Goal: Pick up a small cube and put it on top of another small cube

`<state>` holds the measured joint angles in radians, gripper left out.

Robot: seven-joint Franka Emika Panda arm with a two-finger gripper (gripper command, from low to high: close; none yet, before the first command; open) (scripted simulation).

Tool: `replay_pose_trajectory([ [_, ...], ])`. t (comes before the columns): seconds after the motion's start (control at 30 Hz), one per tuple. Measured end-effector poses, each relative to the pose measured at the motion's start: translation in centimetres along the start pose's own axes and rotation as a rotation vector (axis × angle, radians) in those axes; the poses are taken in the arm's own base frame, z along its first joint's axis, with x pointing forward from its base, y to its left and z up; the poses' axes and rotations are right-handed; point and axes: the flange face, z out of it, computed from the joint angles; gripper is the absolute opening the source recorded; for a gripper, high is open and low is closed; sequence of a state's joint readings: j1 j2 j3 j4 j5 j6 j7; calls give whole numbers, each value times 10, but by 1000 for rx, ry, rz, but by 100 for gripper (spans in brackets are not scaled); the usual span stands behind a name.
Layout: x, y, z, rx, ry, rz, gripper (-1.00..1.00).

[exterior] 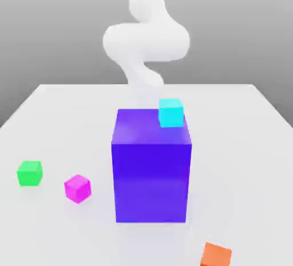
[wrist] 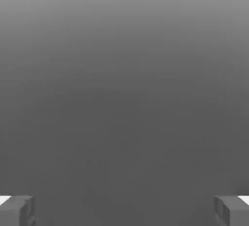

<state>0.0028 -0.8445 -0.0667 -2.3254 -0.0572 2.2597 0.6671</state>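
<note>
Magenta cube [exterior: 77, 188]: small and glossy, resting on the white table [exterior: 252, 145] at about eight o'clock from the big purple block, near it but apart.
Green cube [exterior: 30, 173]: same size as the magenta one, on the table at about ten o'clock from it, near but not touching.
Purple block [exterior: 151, 167]: far larger than the small cubes, standing upright in the middle of the table.
Cyan cube [exterior: 170, 112]: sits on the top face of the purple block, at its far corner toward the exterior view's right.
Orange cube [exterior: 216, 254]: on the table at about five o'clock from the purple block, partly cut off by the exterior view's edge.
Arm [exterior: 146, 39]: white, rising behind the purple block at twelve o'clock.
Gripper [wrist: 124, 210]: spread wide with nothing between its fingertips [wrist: 17, 210]; grey blank ground ahead of it.
</note>
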Motion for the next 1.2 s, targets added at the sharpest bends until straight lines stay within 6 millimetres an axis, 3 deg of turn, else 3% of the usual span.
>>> replay_pose_trajectory([
  [0.27,21,119,0,-122,-51,-330,0],
  [0.53,17,229,36,-176,-200,-658,0],
  [0.7,1,287,76,-162,-324,-878,0],
  [0.87,-24,333,125,-106,-457,-1114,0],
  [1.03,-59,362,181,-9,-586,-1367,0],
  [1.2,-102,376,237,125,-699,-1636,0],
])
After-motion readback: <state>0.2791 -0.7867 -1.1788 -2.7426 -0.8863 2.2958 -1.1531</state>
